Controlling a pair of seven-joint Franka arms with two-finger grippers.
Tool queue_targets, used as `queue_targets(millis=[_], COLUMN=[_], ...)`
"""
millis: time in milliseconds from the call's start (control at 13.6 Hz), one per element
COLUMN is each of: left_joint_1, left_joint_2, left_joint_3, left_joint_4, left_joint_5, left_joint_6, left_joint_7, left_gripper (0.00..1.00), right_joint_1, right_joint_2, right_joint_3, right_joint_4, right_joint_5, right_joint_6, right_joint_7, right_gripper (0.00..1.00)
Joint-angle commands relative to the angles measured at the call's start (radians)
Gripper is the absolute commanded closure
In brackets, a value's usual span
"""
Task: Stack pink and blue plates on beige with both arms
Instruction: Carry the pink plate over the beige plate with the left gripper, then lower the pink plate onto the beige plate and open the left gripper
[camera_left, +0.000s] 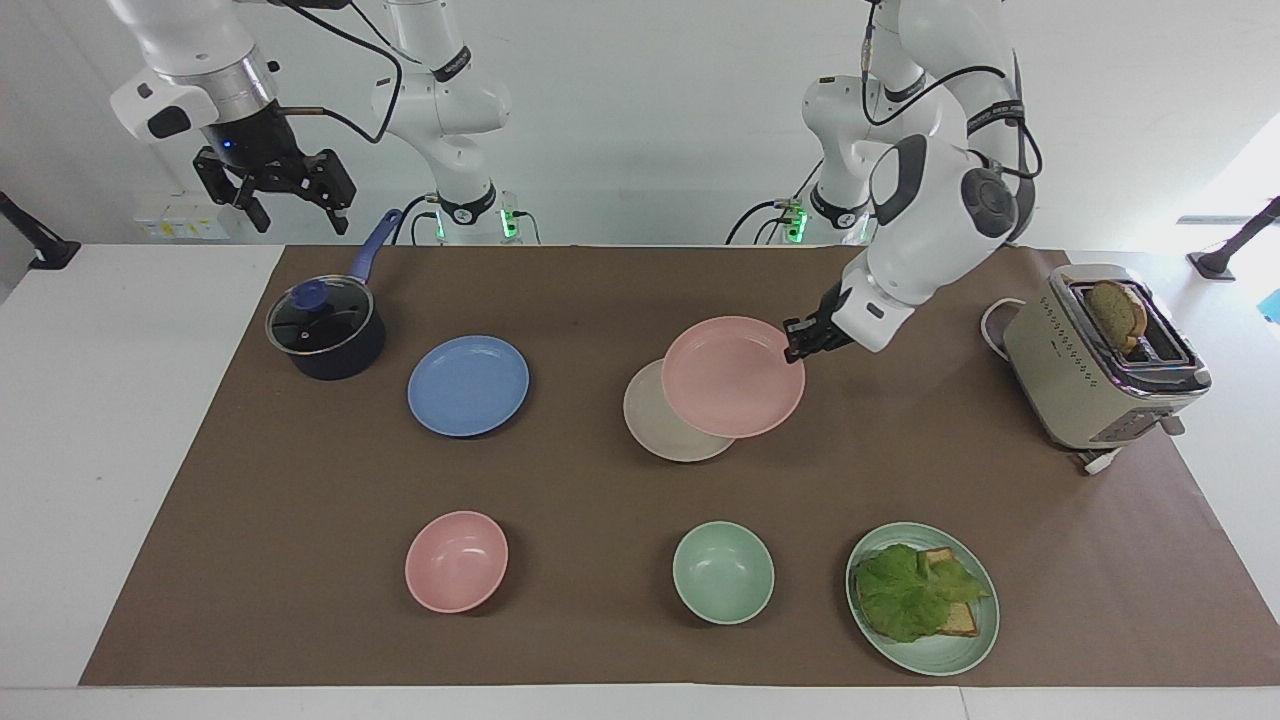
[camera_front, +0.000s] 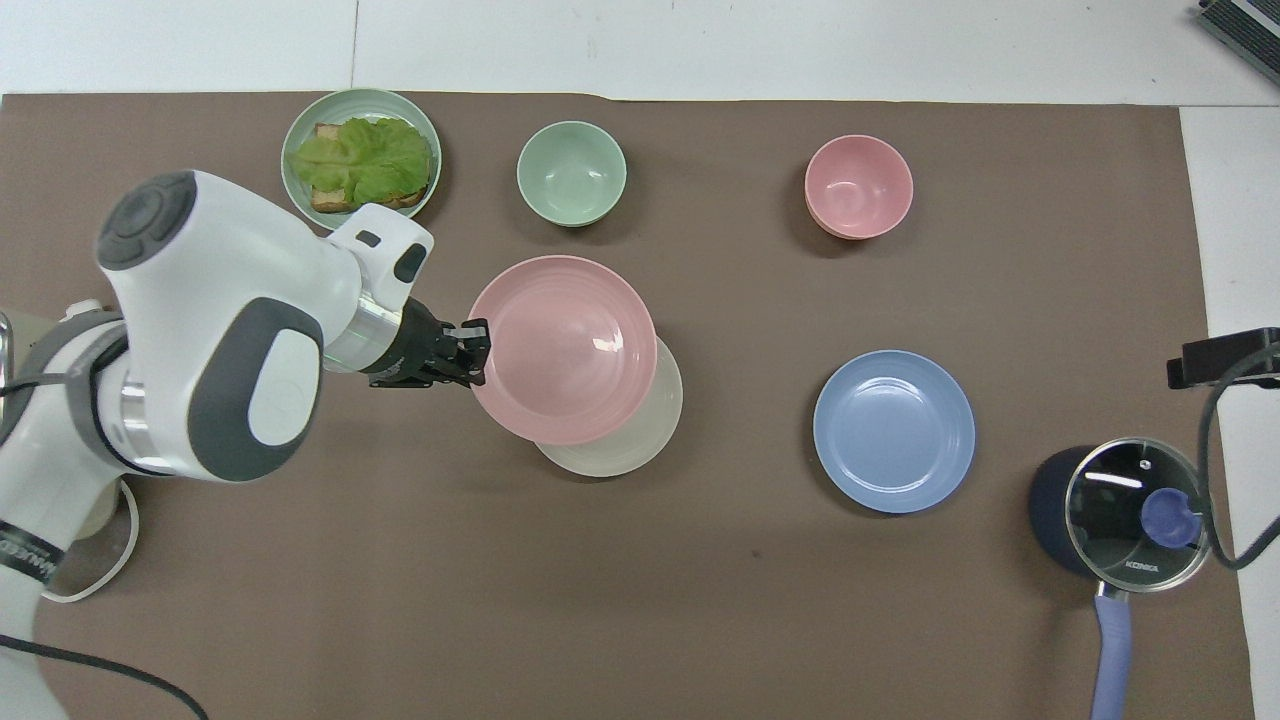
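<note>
I see one plate (camera_left: 735, 375) held over part of another (camera_left: 655, 430). A third plate (camera_left: 468, 385) sits beside the pot (camera_left: 325, 335), toward the right arm's end.

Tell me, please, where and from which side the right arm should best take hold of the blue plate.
Probably by the rim. The blue plate lies flat and shallow on the brown mat, so only its thin raised edge offers anything to pinch. The saucepan stands close toward the right arm's end, so coming down on the part of the rim nearest the robots looks clearest, as the left gripper pinches the pink plate.

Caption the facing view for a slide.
Left gripper carries the pale pink plate over the cream-beige plate; open right gripper waits above the lidded saucepan.
</note>
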Motion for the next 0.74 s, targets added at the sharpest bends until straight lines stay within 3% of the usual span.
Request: queue_targets(millis=[0, 515, 588, 662], left_joint_1=[-0.055, -0.101, -0.107, -0.109], left_joint_2=[-0.023, 0.033, 0.033, 0.033], left_joint_3=[0.018, 0.018, 0.018, 0.018], left_joint_4=[-0.132, -0.192, -0.192, -0.192], left_joint_5=[-0.022, -0.055, -0.054, -0.055], left_joint_6=[0.139, 0.247, 0.251, 0.253], left_joint_7=[-0.014, -0.011, -0.011, -0.011], left_gripper=[1.0, 1.0, 0.92, 0.26], right_joint_1=[-0.005, -0.005, -0.005, -0.005], right_joint_2=[-0.008, -0.008, -0.008, -0.008], right_joint_3=[0.004, 0.004, 0.004, 0.004], right_joint_4=[0.002, 0.002, 0.002, 0.002], right_joint_5=[0.003, 0.003, 0.005, 0.004], right_joint_6=[-0.016, -0.016, -0.016, -0.016], right_joint_7=[-0.02, -0.02, -0.02, -0.02], right_gripper=[0.0, 0.0, 0.0, 0.0])
